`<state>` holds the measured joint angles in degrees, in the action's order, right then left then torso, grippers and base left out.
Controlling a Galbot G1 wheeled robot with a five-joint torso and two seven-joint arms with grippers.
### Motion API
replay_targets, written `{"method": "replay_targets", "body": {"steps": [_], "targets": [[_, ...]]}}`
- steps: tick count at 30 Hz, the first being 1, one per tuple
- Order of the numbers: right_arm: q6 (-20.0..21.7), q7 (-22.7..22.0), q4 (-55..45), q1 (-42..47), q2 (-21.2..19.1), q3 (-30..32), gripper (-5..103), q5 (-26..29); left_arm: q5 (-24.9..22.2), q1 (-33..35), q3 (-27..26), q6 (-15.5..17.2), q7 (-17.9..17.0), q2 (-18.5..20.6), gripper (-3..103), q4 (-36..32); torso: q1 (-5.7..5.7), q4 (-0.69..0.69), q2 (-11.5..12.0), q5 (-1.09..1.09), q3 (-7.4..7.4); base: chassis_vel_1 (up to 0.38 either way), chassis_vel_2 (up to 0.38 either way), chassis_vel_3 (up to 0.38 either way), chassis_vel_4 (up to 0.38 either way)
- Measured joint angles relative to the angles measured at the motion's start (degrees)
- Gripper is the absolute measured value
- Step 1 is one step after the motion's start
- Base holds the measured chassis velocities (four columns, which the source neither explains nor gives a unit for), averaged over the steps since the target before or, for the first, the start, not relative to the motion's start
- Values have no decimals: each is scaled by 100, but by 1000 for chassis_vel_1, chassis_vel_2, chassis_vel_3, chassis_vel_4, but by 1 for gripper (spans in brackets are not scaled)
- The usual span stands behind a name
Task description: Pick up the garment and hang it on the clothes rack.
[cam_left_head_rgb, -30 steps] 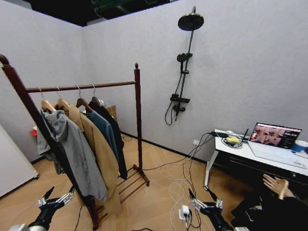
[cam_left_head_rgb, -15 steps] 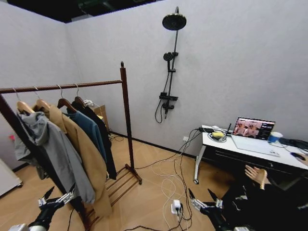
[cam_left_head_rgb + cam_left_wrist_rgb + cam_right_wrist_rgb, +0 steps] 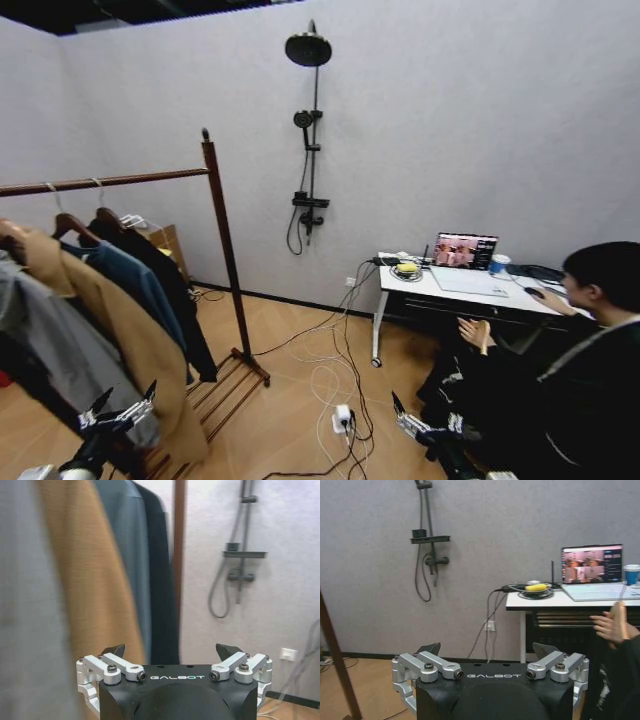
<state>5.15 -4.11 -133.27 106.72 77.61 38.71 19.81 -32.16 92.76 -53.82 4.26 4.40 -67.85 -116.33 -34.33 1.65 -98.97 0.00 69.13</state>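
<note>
Left gripper point(image 3: 118, 412): I hold it low before me, jaws apart, empty; near the coats.
Right gripper point(image 3: 418, 425): low too, spread wide, empty.
Garment point(image 3: 165, 285): hangs on the rack point(image 3: 222, 235), last beside the post.
Left wrist view: garment point(image 3: 161, 580) next to teal jacket point(image 3: 127, 555).

a lab mock-up room: wall shower point(image 3: 308, 130), clothes rack point(image 3: 222, 240), laptop desk point(image 3: 455, 292).
</note>
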Motion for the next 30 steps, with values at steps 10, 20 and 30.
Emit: {"method": "replay_targets", "body": {"steps": [10,20,30], "targets": [[0,0,0,1,0,0,100,0,0,1,0,0,0,0,100,0,1,-1,0,-1,0,-114,-117,-124,-123],[0,0,0,0,0,0,100,0,0,0,0,0,0,0,100,0,0,-1,0,1,0,-121,-130,-120,-126],[0,0,0,0,0,0,100,0,0,0,0,0,1,0,100,0,-1,-1,0,-1,0,-59,-91,-90,-81]]}}
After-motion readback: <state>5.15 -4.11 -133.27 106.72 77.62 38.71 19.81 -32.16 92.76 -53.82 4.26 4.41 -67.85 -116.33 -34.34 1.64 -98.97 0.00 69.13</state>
